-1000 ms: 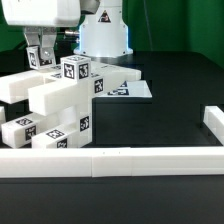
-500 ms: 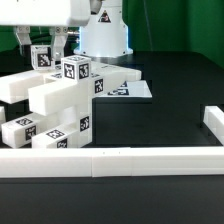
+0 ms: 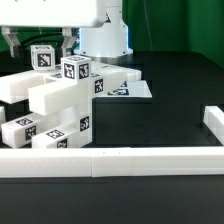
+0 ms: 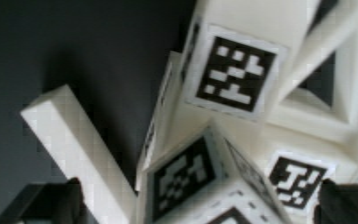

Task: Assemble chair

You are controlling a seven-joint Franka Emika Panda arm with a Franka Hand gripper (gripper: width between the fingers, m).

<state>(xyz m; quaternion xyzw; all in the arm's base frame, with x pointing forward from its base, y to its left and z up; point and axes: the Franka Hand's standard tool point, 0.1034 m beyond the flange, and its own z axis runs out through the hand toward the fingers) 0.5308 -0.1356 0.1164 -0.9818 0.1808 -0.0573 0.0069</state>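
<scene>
One black table [image 3: 160, 125] carries everything, ringed by a long low white border wall [image 3: 120, 160] along the front with a short return at the exterior view's right. Behind it the room is green, on the left and across the right. The marker board [image 3: 132, 91] lies flat on the table near the robot's white base [image 3: 104, 38].

The chair [image 3: 55, 105] stands at the exterior view's left, just behind the border wall: chunky matte white bars and frames already joined into a stepped, blocky stack, with black-and-white square tags on its faces and a tagged cube-like end at the top. The wrist view shows those tagged faces close up, with a slanted white bar and an open frame against the dark table.

A second ago the gripper [image 3: 38, 42] was clamped on the chair's upper tagged block. Now the jaws are spread wide on either side of that block, clear of it and holding nothing.
</scene>
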